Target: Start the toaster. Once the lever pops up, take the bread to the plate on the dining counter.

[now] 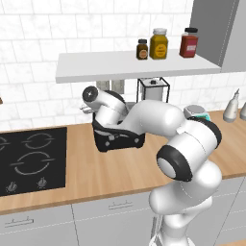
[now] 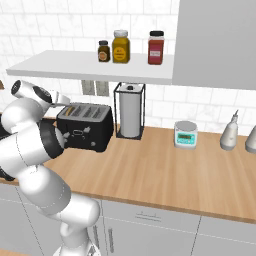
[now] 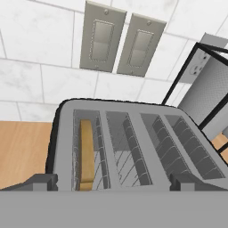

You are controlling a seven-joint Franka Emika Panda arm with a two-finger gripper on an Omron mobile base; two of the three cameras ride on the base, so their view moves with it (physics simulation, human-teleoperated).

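My gripper (image 3: 114, 180) hangs spread wide, holding nothing, over the toaster (image 3: 133, 142). The bread (image 3: 86, 153) stands in the leftmost slot, lower left of frame, its long axis running up-frame.

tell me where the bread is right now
The bread stands edge-on in the leftmost slot of the toaster in the hand view, below the two wall switch plates, with the paper towel holder to the right.

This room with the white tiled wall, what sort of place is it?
A home kitchen, rendered: a black boxy toaster on a light-wood worktop, a black hob set into it, and jars on a white shelf.
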